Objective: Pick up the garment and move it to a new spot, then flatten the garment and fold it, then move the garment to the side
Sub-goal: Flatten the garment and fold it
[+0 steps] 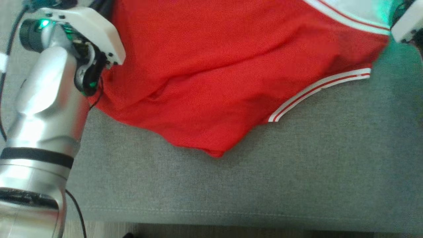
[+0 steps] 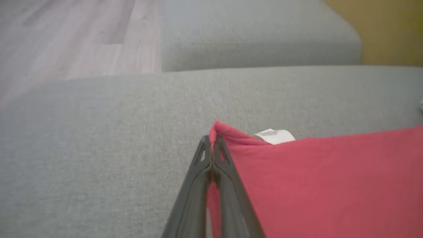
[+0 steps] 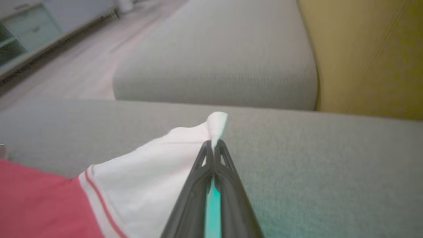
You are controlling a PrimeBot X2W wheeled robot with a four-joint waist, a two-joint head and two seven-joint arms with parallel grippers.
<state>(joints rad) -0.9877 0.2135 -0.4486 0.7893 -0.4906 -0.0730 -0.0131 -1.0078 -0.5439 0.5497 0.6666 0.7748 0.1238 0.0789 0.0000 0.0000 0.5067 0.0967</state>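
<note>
**Both top corners pinched, the flattening and folding yet to come**

On the left, the left forearm (image 1: pixel 43 109) reaches in, and the left gripper (image 2: pixel 211 140) is clamped tight on a red corner of the garment (image 1: pixel 214 76). A nub of cloth pokes out just past its fingertips. A small white label (image 2: pixel 274 136) sits just to the right of those tips, and the red fabric spreads away to the right of the fingers. Beyond the tips lie the grey cushion (image 1: pixel 297 172) and, further off, a wooden floor (image 2: pixel 66 36).

Between the two grippers the garment hangs as a broad red sheet. It is creased and sags to a point below them, with a striped trim (image 1: pixel 317 91) curving along its right side. I cannot tell whether that low point rests on the cushion.

On the right, the right gripper (image 3: pixel 214 142) is closed just as firmly on the tip of a white panel (image 3: pixel 158 165), whose peak stands just past its fingertips. A yellow backrest (image 3: pixel 363 56) rises beyond and to the right of it.

As I judge it, the pick-up is done and the garment is being carried or stretched out by its upper edge. It is not yet flat, shows no fold, and has not been set aside.
</note>
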